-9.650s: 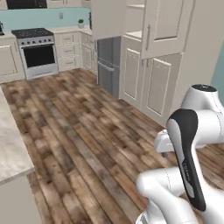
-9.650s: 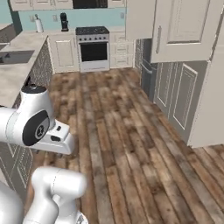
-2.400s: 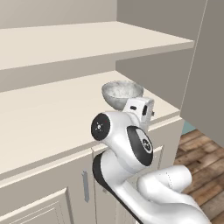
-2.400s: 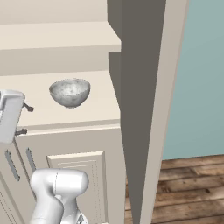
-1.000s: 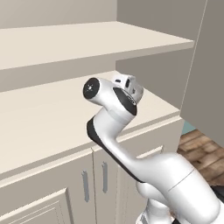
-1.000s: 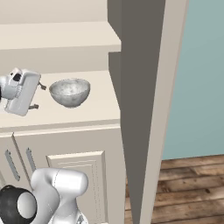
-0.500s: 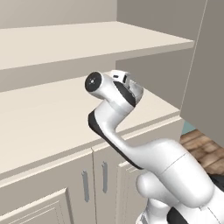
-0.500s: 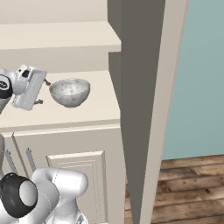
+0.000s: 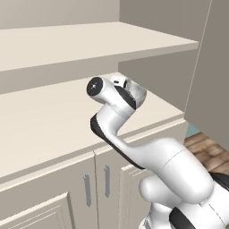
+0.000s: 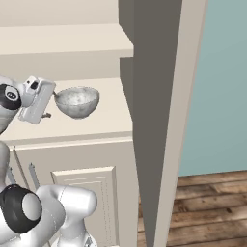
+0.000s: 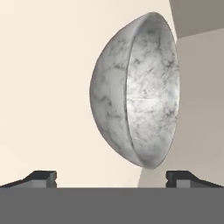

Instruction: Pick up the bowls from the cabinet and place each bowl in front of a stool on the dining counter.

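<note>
gripper (image 10: 49,104) wide open, closed in on the grey speckled stone-like bowl (image 10: 76,102).
we had only the grasp left on the cream cabinet shelf (image 10: 108,123).

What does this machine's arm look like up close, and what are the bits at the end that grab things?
The arm is made of smooth, rounded white shells with dark bands at the joints and a round dark cap with a small pale dot. No loose cables show. At the end sits a boxy white hand, the gripper, whose jaws end in two small dark grey blocky fingertips.
</note>
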